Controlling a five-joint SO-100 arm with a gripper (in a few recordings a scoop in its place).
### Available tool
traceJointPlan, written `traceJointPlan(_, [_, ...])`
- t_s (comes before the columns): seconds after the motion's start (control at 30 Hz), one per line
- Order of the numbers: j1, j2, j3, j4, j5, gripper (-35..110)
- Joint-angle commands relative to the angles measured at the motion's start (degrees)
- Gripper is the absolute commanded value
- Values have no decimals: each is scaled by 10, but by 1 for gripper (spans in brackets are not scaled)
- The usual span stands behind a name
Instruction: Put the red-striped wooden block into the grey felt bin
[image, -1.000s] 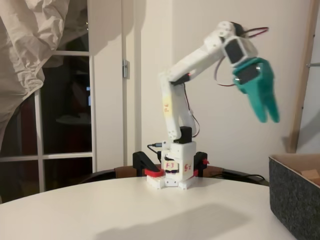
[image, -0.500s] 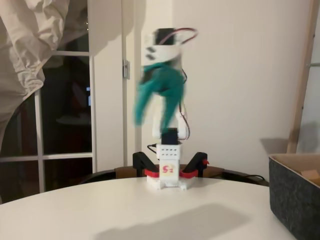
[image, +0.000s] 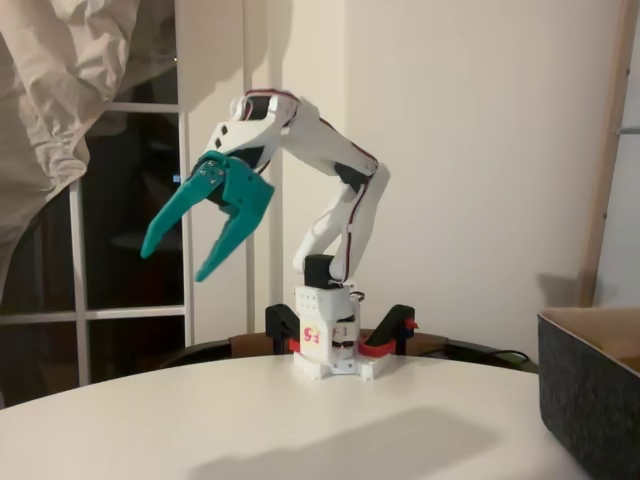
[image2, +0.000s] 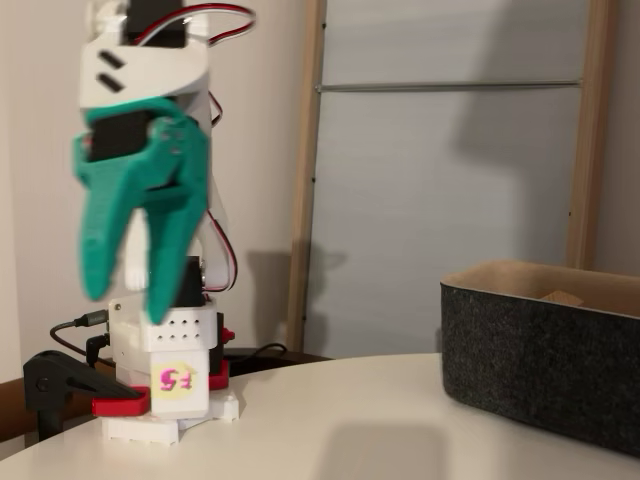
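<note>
Teal end effector (image: 182, 262) on white arm (image: 330, 170); dark grey speckled felt bin (image2: 540, 360), tan lining.

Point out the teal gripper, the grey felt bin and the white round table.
teal gripper (image: 180, 255), fixed view, gap between fingertips.
grey felt bin (image2: 530, 365), fixed view, front wall.
white table (image: 250, 410), fixed view, bare top.
</note>
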Motion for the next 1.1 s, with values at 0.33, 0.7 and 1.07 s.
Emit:
traceJointPlan(0.33, [29, 276, 265, -201, 55, 14])
traceJointPlan(0.7, [5, 482, 492, -211, 48, 13])
traceJointPlan(1.07, [5, 549, 622, -212, 86, 16])
